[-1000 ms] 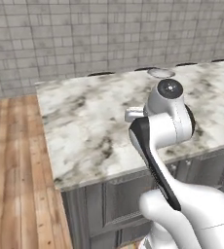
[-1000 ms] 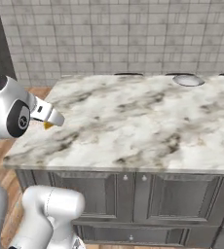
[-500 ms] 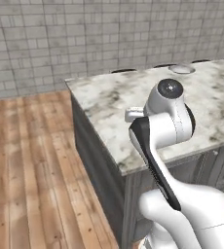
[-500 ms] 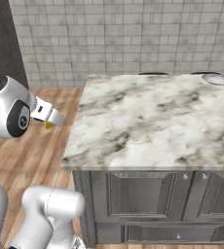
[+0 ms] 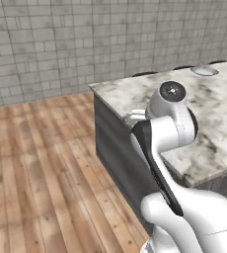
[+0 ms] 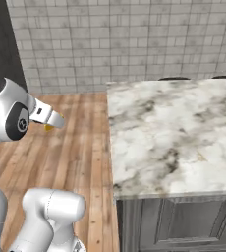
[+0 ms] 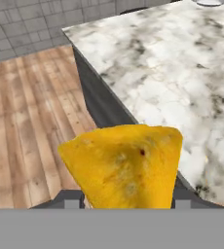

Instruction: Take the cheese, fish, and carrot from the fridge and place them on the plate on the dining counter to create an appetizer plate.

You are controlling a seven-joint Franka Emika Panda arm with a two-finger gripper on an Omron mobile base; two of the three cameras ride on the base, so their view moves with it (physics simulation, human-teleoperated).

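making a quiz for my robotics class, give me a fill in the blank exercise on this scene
1. The gripper holds a yellow wedge of ____.
2. The dining counter has a white-and-grey ____ top.
3. The floor beside the counter is made of ____ planks.
4. The plate lies at the far end of the ____.

Missing words: cheese; marble; wooden; dining counter

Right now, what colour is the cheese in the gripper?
Yellow-orange with small darker specks; the cheese shows best in the hand view.
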